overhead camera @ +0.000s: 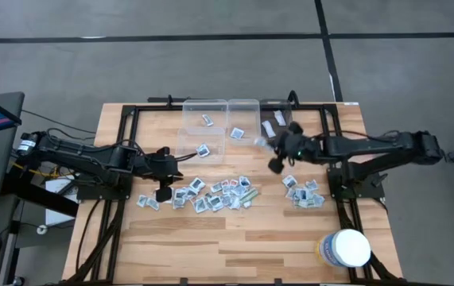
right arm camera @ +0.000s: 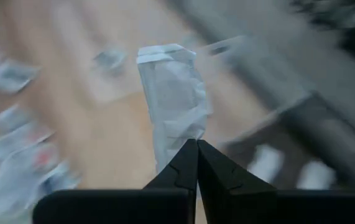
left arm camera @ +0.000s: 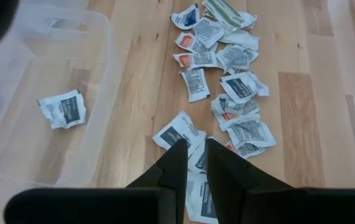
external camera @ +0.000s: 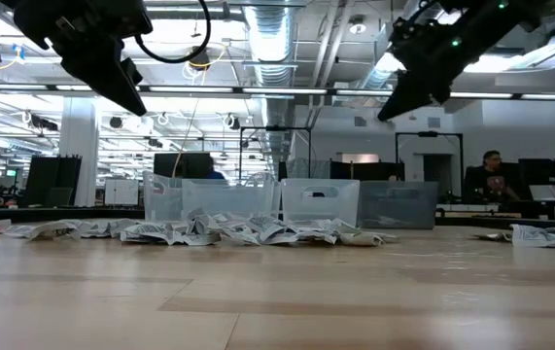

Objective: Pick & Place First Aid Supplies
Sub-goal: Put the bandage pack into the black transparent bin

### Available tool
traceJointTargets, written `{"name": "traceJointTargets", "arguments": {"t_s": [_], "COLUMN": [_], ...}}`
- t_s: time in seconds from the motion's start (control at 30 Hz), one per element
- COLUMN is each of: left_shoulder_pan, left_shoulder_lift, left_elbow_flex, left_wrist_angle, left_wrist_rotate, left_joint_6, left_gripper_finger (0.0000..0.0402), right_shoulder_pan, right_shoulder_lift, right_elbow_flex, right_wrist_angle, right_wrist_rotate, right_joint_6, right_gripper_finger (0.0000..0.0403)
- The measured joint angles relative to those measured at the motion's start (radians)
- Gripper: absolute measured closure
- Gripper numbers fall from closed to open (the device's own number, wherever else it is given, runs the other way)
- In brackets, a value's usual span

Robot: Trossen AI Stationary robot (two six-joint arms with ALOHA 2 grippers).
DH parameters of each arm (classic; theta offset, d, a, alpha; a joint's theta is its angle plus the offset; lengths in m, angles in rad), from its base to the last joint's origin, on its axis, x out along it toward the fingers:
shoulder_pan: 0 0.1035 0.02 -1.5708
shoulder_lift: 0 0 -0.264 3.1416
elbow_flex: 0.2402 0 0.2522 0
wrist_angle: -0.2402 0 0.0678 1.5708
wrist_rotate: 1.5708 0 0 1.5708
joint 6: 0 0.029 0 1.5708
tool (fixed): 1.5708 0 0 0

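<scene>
Right gripper is pinching a long white wrapper by just its end, up over the bins, so a quick swing could flick it loose.

Both arms are matt black and built of jointed segments, the left arm trailed by dark cables, the right arm dotted with small green lights, each ending in tapered black fingers.

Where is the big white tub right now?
In the high view, the big white tub stands alone on the table's near right corner, below the small packet pile on the right arm's side, with no gripper near it.
</scene>
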Motion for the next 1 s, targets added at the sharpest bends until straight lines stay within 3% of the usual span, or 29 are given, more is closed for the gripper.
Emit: {"name": "traceJointTargets", "arguments": {"t_s": [0.23,0.53,1.0], "left_shoulder_pan": [0.009,0.056,0.071], "left_shoulder_lift": [0.0,-0.002,-0.002], "left_elbow_flex": [0.0,0.0,0.0], "left_wrist_angle": [0.001,0.001,0.001], "left_wrist_rotate": [-0.053,-0.059,-0.06], "left_joint_6": [-0.007,-0.028,-0.028], "left_gripper_finger": [0.0346,0.0346,0.0346], "right_shoulder_pan": [-0.169,-0.305,-0.337], "right_shoulder_lift": [-0.01,0.106,0.209], "right_elbow_flex": [0.0,0.0,0.001], "right_wrist_angle": [0.09,0.124,0.123], "right_wrist_rotate": [0.048,0.049,0.05], "right_joint_6": [-0.001,0.008,0.035], "right_gripper_finger": [0.04,0.0397,0.0397]}}
